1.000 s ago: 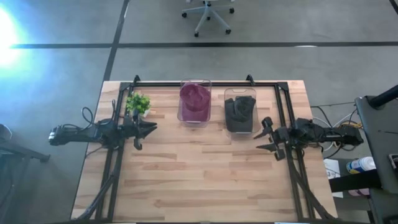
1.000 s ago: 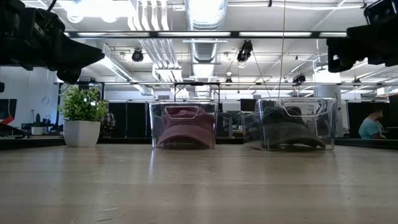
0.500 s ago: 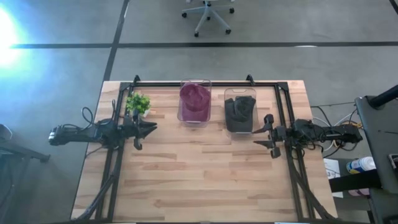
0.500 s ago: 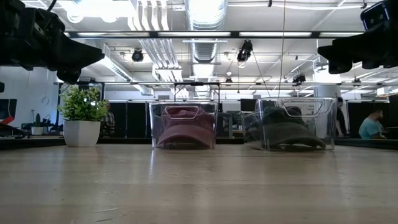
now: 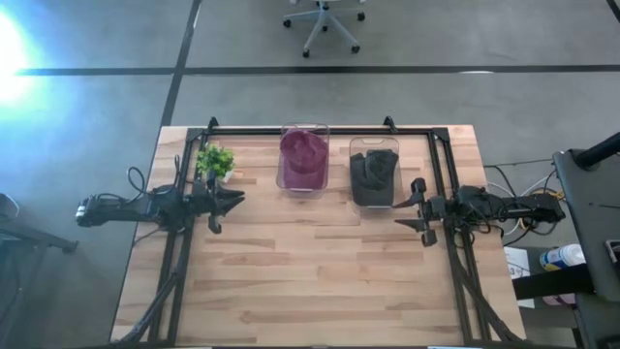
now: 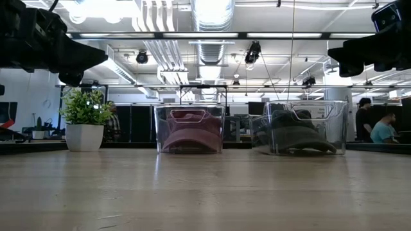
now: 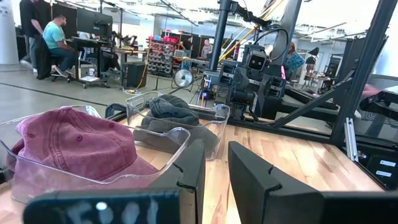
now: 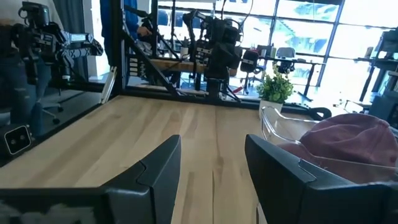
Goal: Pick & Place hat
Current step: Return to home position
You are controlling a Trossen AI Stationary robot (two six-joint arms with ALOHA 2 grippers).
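A maroon hat (image 5: 303,155) lies in a clear bin (image 5: 303,127) at the table's far middle. To its right, a dark grey hat (image 5: 373,174) lies in a second clear bin (image 5: 374,142). My left gripper (image 5: 232,201) hovers above the table's left side, pointing level toward the centre. Its fingers stand a narrow gap apart (image 7: 216,149) with nothing between them. My right gripper (image 5: 405,206) hovers at the right side, just near of the grey hat's bin. It points level toward the centre and is open and empty (image 8: 211,146).
A small potted plant (image 5: 214,161) stands at the far left, just beyond my left gripper. A black frame (image 5: 300,130) runs along the far edge and down both sides. Bare wood (image 5: 310,262) covers the table's middle and near half. People show in the room behind the table.
My right gripper has swung at the wrist a little toward the table's far edge. It now points straight across toward the left arm, and its opening is unchanged. The left arm and both hats have kept still.
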